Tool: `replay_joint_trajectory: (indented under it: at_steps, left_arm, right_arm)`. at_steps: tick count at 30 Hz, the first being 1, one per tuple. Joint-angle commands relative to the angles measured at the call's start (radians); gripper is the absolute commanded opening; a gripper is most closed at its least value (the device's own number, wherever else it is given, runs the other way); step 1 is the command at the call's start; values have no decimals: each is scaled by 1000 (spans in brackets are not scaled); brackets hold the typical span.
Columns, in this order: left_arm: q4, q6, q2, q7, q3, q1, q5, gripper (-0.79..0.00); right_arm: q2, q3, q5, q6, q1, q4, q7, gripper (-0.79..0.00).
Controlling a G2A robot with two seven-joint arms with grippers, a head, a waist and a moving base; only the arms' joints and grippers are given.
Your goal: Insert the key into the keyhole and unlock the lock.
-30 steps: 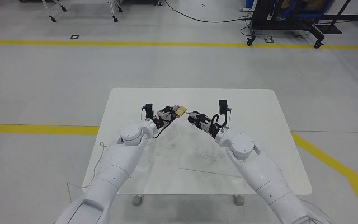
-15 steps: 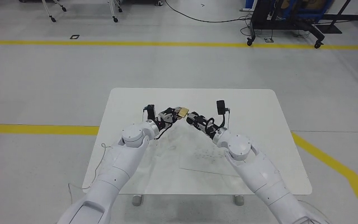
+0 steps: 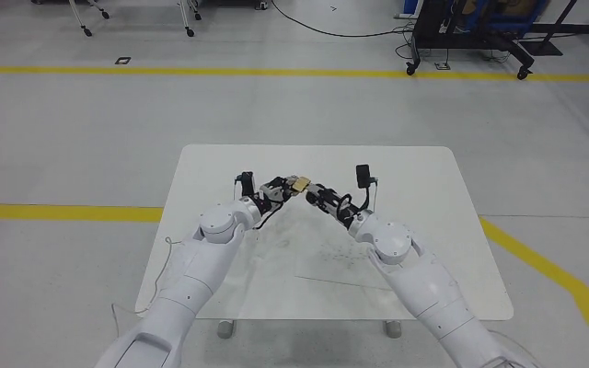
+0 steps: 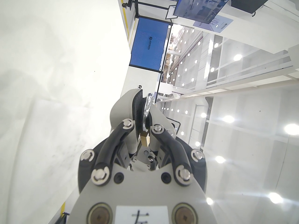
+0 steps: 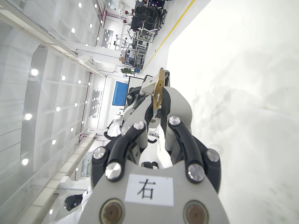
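**Item 1: lock** (image 3: pixel 294 182). Brass body, steel shackle (image 4: pixel 148 104).
- Location: I am holding it clear of the tabletop (image 3: pixel 414 184), over the far middle.
- Grip: my left fingers (image 4: pixel 125 110) are clamping shut on it.
- Handling, as I judge it: small, rigid and dense for its bulk. The faces are smooth, so it is likely to swivel when pushed endwise. It is best taken across the flat faces, leaving the keyhole end free.

**Item 2: key** (image 5: pixel 158 97). Thin metal.
- Location: just beside the lock and pointing at it.
- Grip: my right fingers (image 5: pixel 177 104) are opening to let go of it.
- Handling, as I judge it: light, stiff and slippery, and best pinched flat by the head.
- I cannot tell whether the tip is seating in the keyhole.

**Views**
- Top view: this is giving the two arms meeting tip to tip over the tabletop, with the lock a small gold patch between them.
- Right wrist view: this is giving the lock edge-on, in line with the key.
- Left wrist view: this is giving the shackle squeezed between my left fingers, with a brass sliver nearer the palm.
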Motion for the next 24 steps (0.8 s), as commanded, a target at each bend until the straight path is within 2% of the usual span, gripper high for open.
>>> replay_joint_trajectory:
  at_steps: [1, 3, 15, 17, 21, 23, 24]
  left_arm:
    - [-1, -1, 1, 6, -6, 1, -1, -785]
    - [-4, -8, 2, 14, -11, 2, 2, -785]
    - [-23, -77, 4, 12, -25, 8, 23, -785]
    - [-28, -99, 4, 6, -30, 11, 14, -785]
    - [-33, -155, 6, -18, -36, 15, 18, -785]
    - [-36, -181, 6, -20, -38, 18, 24, -785]
    - [-38, -193, 6, -22, -38, 20, 23, -785]
  right_arm:
    - [1, 18, 33, -22, -2, -3, 21, 0]
    - [6, 47, 44, -36, -1, 1, 42, 0]
    - [6, 47, 44, -36, -1, 1, 42, 0]
    - [4, 59, 144, -8, -11, 3, 82, 0]
    - [3, 110, 376, 37, 10, 60, 261, -12]
    - [1, 129, 508, 64, 18, 90, 364, -105]
    - [-1, 135, 565, 87, 23, 105, 410, -188]
